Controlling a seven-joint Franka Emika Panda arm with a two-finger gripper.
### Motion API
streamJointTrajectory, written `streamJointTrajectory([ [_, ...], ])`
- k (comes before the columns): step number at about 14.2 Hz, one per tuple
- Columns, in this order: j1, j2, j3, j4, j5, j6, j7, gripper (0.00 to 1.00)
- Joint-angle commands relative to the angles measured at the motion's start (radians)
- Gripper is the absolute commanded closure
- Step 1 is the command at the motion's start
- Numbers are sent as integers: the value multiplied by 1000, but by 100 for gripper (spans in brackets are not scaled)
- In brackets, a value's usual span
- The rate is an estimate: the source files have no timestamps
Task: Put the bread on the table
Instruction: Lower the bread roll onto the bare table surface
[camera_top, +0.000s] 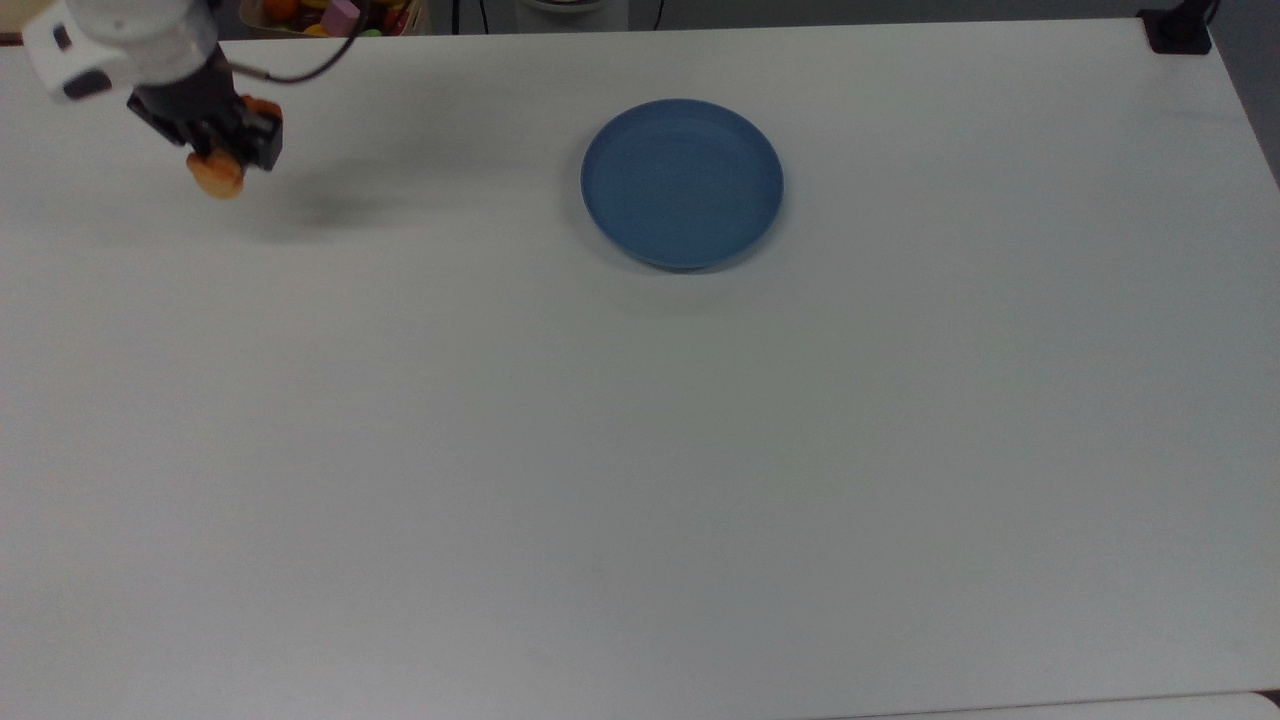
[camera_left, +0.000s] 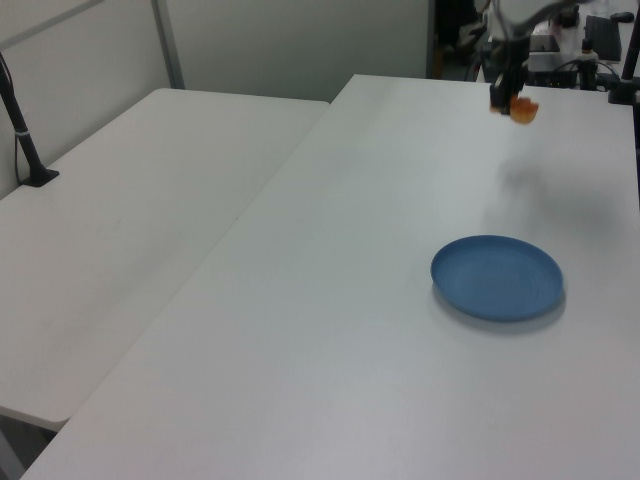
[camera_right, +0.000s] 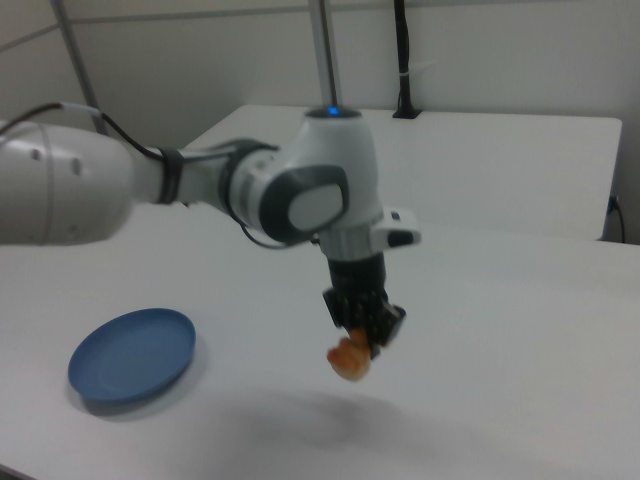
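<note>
The bread (camera_top: 217, 176) is a small golden-orange piece hanging in the air over the white table (camera_top: 640, 450), near the top view's upper left. My gripper (camera_top: 225, 150) is shut on the bread, which sticks out below the black fingers. The left view has the bread (camera_left: 523, 108) far back above the table (camera_left: 350, 300), beyond the plate. From the right view, the bread (camera_right: 350, 361) hangs under the gripper (camera_right: 362, 332), clear of the table (camera_right: 520, 340), with its shadow on the surface below.
A round blue plate (camera_top: 682, 183) lies on the table, well to the right of the gripper in the top view, with nothing on it. A box of colourful toys (camera_top: 330, 14) stands beyond the far edge. A second white table (camera_left: 120, 220) adjoins at the left view's left.
</note>
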Motion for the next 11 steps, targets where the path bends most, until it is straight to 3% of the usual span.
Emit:
streamJointTrajectory([
  [1,-29,34,7,-60,-46,99,-59,100],
  [4,-49,69,7,-87,-47,139,-100,96],
  [6,-50,72,7,-89,-47,139,-102,70],
  [7,-50,80,7,-90,-47,139,-102,63],
  [11,-46,100,7,-92,-47,143,-99,18],
])
